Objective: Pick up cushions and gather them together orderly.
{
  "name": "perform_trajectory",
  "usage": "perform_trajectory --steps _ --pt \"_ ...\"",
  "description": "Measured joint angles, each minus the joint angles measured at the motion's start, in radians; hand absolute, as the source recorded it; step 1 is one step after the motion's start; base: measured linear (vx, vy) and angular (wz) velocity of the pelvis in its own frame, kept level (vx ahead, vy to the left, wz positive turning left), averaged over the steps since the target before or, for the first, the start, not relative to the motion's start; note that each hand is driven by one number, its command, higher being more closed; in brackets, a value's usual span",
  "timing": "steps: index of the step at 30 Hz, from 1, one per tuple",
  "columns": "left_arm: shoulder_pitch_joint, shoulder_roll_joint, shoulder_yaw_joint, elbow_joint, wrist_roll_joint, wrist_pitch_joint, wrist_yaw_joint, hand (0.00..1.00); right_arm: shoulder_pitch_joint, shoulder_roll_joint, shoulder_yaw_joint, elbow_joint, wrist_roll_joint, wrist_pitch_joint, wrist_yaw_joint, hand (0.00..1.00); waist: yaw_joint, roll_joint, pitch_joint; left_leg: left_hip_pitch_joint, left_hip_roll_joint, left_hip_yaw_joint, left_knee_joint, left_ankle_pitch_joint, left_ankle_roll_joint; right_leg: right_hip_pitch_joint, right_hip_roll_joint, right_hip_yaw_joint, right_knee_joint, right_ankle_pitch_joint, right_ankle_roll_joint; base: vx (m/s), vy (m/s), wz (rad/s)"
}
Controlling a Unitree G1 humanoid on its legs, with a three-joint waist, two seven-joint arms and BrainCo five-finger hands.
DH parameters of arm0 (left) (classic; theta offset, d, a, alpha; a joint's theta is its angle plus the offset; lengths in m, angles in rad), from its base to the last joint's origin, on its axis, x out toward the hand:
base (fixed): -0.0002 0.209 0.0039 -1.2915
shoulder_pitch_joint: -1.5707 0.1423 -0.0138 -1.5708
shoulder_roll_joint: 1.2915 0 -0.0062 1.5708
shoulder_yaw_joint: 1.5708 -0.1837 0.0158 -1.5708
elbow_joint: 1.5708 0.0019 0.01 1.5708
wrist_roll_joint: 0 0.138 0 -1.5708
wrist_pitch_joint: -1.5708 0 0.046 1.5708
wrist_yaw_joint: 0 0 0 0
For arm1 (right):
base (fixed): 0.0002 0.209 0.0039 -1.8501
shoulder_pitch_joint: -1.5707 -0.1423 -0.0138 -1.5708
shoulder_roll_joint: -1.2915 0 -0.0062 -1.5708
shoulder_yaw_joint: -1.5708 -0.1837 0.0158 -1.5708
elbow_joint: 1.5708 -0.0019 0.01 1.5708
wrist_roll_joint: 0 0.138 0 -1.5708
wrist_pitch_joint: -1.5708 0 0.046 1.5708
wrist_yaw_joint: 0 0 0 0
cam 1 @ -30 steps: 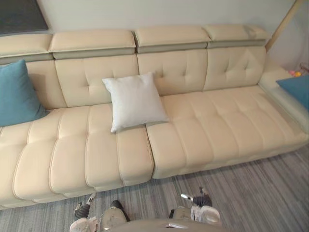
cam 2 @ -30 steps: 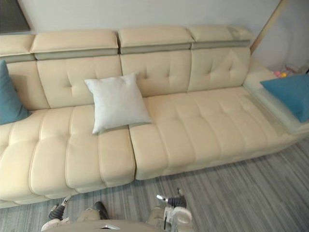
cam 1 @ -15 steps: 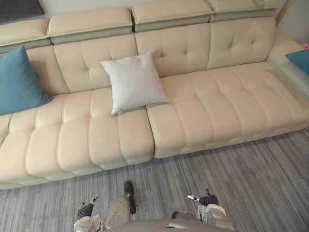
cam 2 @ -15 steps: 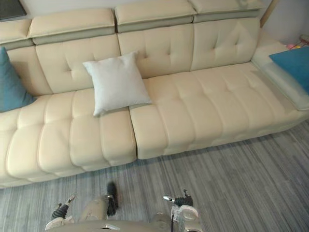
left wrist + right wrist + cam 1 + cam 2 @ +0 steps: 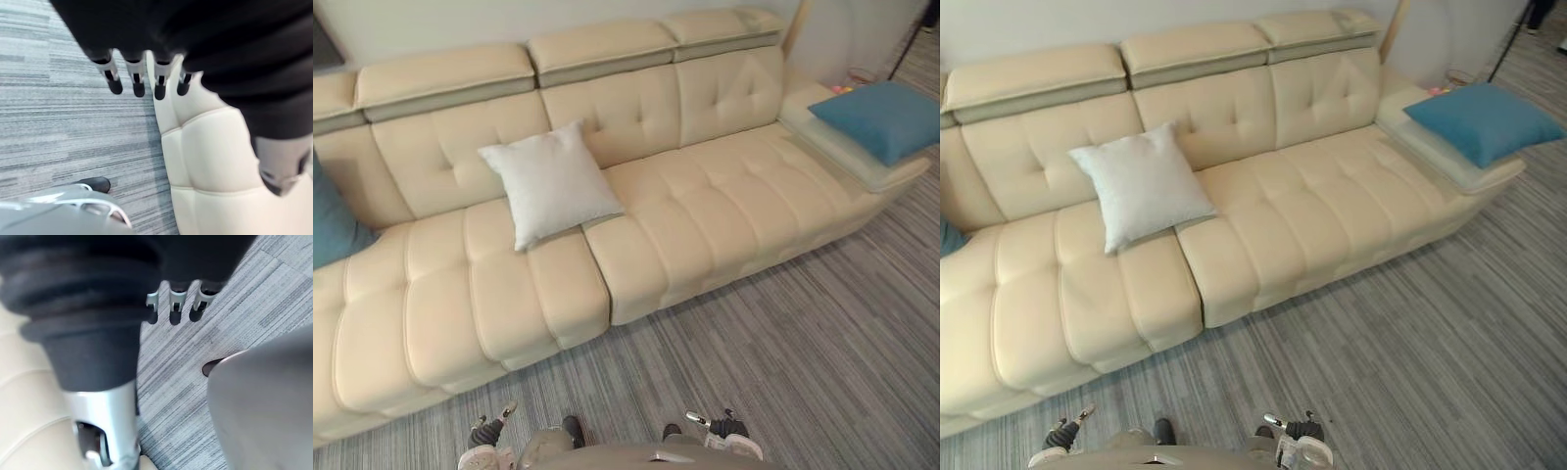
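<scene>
Plainly, none of the cushions was in hand. The white cushion [image 5: 548, 181] leaned upright against the backrest of the cream sofa [image 5: 734, 206], with its lower corner on the seat near the seam between two seat sections. A blue cushion [image 5: 886, 116] lay flat on the low padded end of the sofa at the robot's right, well apart from the white one. A second blue cushion [image 5: 328, 227] showed at the sofa's left end, cut by the edge of the view. The left hand [image 5: 487, 432] and the right hand [image 5: 722, 427] hung low over the grey carpeted floor [image 5: 803, 372], short of the sofa's front edge. In the wrist views the left hand's fingers [image 5: 138, 84] and the right hand's fingers [image 5: 174, 311] were straight and uncurled, holding nothing.

The cushions looked light, soft and plump, with a woven cover that should give fair grip, and nothing about them seemed fragile. A pinch at a single point would likely let the body sag and swing. The better hold would probably be across an edge or corner, with fingers and thumb sunk well into the filling, or with both hands pressed on opposite sides. The white cushion's top corners stood free of the backrest and looked the easiest to reach.
</scene>
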Motion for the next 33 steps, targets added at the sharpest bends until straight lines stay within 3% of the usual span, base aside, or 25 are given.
perform_trajectory --steps 6,9,10,11,12,13,15,17,21,24,27,28,29,31,32,33 --pt "-0.017 0.011 -0.016 0.021 0.045 0.005 -0.022 0.00 -0.015 -0.001 -0.021 0.011 0.002 0.005 0.001 0.00 -0.006 -0.002 -0.002 0.029 0.042 0.139 0.005 -0.023 -0.022 -0.046 0.051 0.134 -0.033 0.066 -0.023 0.01 -0.009 -0.84" --pt "-0.030 0.017 -0.016 0.041 0.045 0.005 -0.024 0.00 -0.027 -0.003 -0.019 0.020 0.003 0.006 0.001 0.00 -0.002 -0.003 0.001 0.051 0.060 0.212 0.011 -0.063 -0.033 -0.085 0.094 0.157 -0.072 0.150 -0.064 -0.02 0.000 -1.65" --pt "-0.033 0.024 -0.027 0.043 0.052 0.005 -0.025 0.00 -0.036 -0.008 -0.012 0.022 0.003 0.006 0.002 0.00 -0.006 0.008 0.011 0.072 0.086 0.301 0.020 -0.083 -0.031 -0.093 0.108 0.083 -0.109 0.178 -0.105 -0.04 -0.019 -1.76" --pt "-0.035 0.027 -0.034 0.043 0.055 0.006 -0.025 0.00 -0.037 -0.010 -0.011 0.023 0.003 0.007 0.002 0.00 -0.009 0.008 0.012 0.078 0.090 0.327 0.023 -0.086 -0.032 -0.094 0.106 0.058 -0.111 0.172 -0.116 -0.04 -0.030 -1.85" --pt "-0.044 0.029 -0.053 0.043 0.062 0.006 -0.025 0.00 -0.039 -0.021 -0.006 0.026 0.003 0.007 0.002 0.00 -0.017 0.018 0.018 0.096 0.108 0.384 0.028 -0.079 -0.020 -0.103 0.088 -0.047 -0.091 0.154 -0.147 -0.01 -0.027 -0.94" --pt "-0.048 0.028 -0.061 0.043 0.063 0.006 -0.025 0.00 -0.041 -0.024 -0.006 0.029 0.012 0.006 0.003 0.00 -0.020 0.023 0.021 0.101 0.118 0.409 0.032 -0.079 -0.020 -0.109 0.076 -0.116 -0.074 0.144 -0.151 0.02 -0.029 -1.36" --pt "-0.062 0.033 -0.106 0.042 0.064 0.007 -0.026 0.00 -0.051 -0.054 0.016 0.055 0.010 0.010 0.001 0.00 -0.029 0.029 0.020 0.134 0.152 0.514 0.056 -0.070 -0.033 -0.133 0.020 -0.446 0.037 0.100 -0.169 0.07 -0.061 -1.34" --pt "-0.084 0.026 -0.129 0.041 0.063 0.007 -0.027 0.00 -0.056 -0.066 0.015 0.058 0.010 0.011 0.000 0.00 -0.042 0.041 0.025 0.147 0.157 0.523 0.069 -0.059 -0.050 -0.132 0.009 -0.539 0.065 0.101 -0.160 0.11 -0.116 -0.86" --pt "-0.094 -0.033 -0.163 0.040 0.063 0.007 -0.029 0.00 -0.075 -0.119 0.016 0.093 0.009 0.028 -0.001 0.00 -0.048 0.098 0.038 0.189 0.161 0.511 0.015 -0.044 -0.076 -0.143 0.076 -0.444 0.052 0.082 -0.135 0.05 -0.103 -0.78" --pt "-0.087 -0.035 -0.162 0.041 0.062 0.010 -0.028 0.00 -0.073 -0.122 0.014 0.092 0.011 0.029 -0.002 0.00 -0.044 0.097 0.039 0.193 0.215 0.502 0.139 -0.045 -0.081 -0.171 0.098 -0.391 0.109 0.014 -0.132 0.01 -0.099 -0.73" --pt "-0.086 -0.040 -0.162 0.029 0.058 0.008 -0.028 0.00 -0.062 -0.119 0.021 0.094 0.011 0.030 -0.007 0.00 -0.038 0.095 0.040 0.120 0.338 0.414 0.440 -0.034 -0.031 -0.155 0.124 -0.341 0.129 -0.016 -0.142 0.05 -0.079 -0.55" --pt "-0.086 -0.044 -0.161 0.027 0.052 0.008 -0.028 0.00 -0.065 -0.118 0.024 0.093 0.011 0.030 -0.008 0.00 -0.037 0.097 0.044 0.067 0.363 0.328 0.544 -0.014 0.014 -0.147 0.143 -0.310 0.128 -0.020 -0.152 0.12 -0.013 -0.65" --pt "-0.088 -0.051 -0.159 0.027 0.049 0.007 -0.028 0.00 -0.069 -0.122 0.024 0.093 0.011 0.030 -0.009 0.00 -0.030 0.102 0.051 0.021 0.339 0.210 0.600 -0.059 0.000 -0.138 0.155 -0.277 0.124 -0.021 -0.158 0.13 0.006 -0.79" --pt "-0.091 -0.062 -0.151 0.003 0.041 0.004 -0.028 0.00 -0.084 -0.126 0.022 0.101 0.011 0.031 -0.011 0.00 -0.011 0.107 0.065 -0.045 0.221 0.043 0.607 -0.162 -0.016 -0.107 0.164 -0.206 0.117 -0.021 -0.170 0.11 0.071 -0.86" --pt "-0.087 -0.067 -0.152 -0.011 0.039 0.003 -0.028 0.00 -0.085 -0.132 0.023 0.118 0.011 0.030 -0.013 0.00 0.001 0.108 0.066 -0.071 0.168 0.003 0.569 -0.178 -0.009 -0.090 0.163 -0.178 0.108 -0.024 -0.169 0.10 0.086 -0.74" --pt "-0.088 -0.068 -0.152 -0.014 0.038 0.001 -0.028 0.00 -0.084 -0.134 0.023 0.126 0.011 0.030 -0.016 0.00 0.006 0.109 0.066 -0.085 0.149 -0.011 0.541 -0.179 -0.007 -0.082 0.163 -0.167 0.105 -0.026 -0.166 0.10 0.106 -0.71"
